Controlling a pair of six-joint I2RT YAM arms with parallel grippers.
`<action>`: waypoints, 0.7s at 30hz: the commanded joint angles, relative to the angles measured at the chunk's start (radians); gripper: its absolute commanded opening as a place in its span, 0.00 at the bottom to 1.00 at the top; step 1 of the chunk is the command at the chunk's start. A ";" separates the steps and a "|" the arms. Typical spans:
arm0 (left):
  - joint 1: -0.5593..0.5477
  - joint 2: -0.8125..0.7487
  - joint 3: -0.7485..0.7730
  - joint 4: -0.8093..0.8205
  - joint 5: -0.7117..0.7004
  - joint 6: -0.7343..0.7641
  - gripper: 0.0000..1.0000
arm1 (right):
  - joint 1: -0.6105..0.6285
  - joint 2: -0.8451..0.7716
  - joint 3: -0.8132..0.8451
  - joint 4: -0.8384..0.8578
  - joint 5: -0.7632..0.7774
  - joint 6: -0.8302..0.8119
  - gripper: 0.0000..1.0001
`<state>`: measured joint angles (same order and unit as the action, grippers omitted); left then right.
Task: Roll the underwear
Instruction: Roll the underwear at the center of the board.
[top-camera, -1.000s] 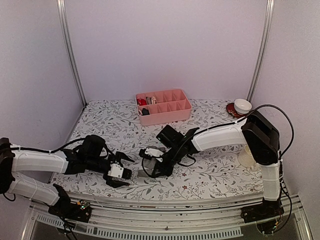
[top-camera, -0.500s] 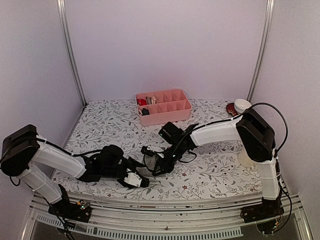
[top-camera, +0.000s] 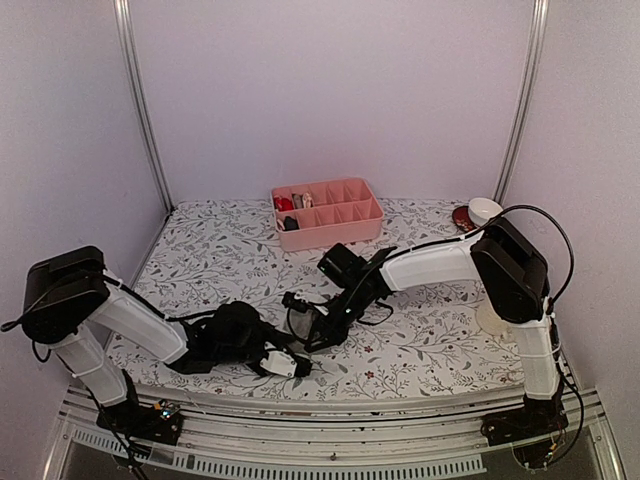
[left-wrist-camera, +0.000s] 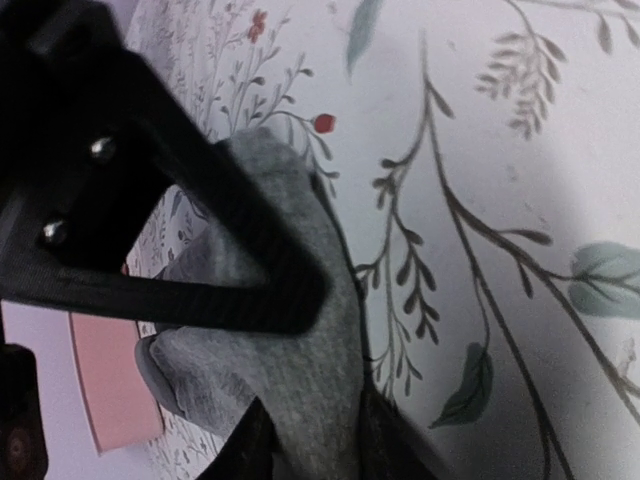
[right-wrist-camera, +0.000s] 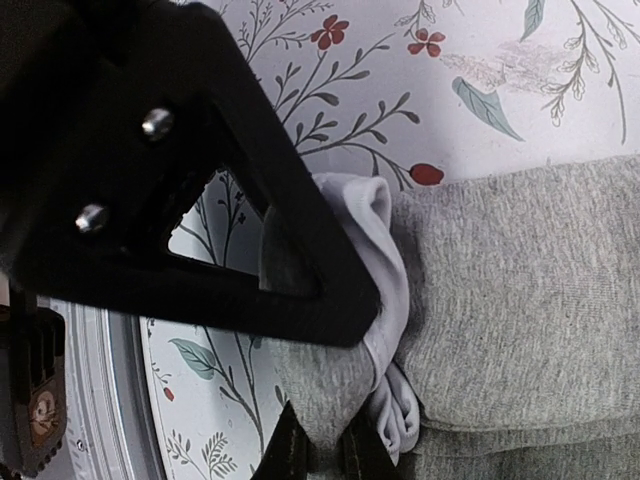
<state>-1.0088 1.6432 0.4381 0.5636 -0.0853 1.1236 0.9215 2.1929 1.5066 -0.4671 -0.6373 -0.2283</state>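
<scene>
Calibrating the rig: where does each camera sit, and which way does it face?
Top external: above, behind the bases, looking down on table, left arm, right arm, pink tray.
Left wrist: on the left wrist, looking along the left hand at grey underwear.
Right wrist: on the right wrist, looking along the right hand pinching that underwear.
Shared: both wrist views show the underwear.

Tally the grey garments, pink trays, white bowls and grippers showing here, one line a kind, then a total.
Grey briefs: 1
Pink divided tray: 1
White bowl: 1
Grippers: 2, left gripper and right gripper
Total: 5
</scene>
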 joint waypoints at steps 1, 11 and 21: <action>-0.019 0.036 -0.001 -0.035 -0.042 -0.016 0.22 | -0.005 0.050 -0.009 -0.070 0.057 -0.013 0.02; -0.018 0.018 0.102 -0.370 0.065 -0.113 0.00 | -0.005 -0.128 -0.111 0.013 0.146 0.002 0.35; 0.104 0.083 0.352 -0.835 0.361 -0.208 0.00 | 0.079 -0.485 -0.344 0.237 0.554 -0.003 0.49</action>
<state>-0.9562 1.6772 0.7231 0.0376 0.1032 0.9691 0.9428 1.8427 1.2419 -0.3714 -0.3111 -0.2199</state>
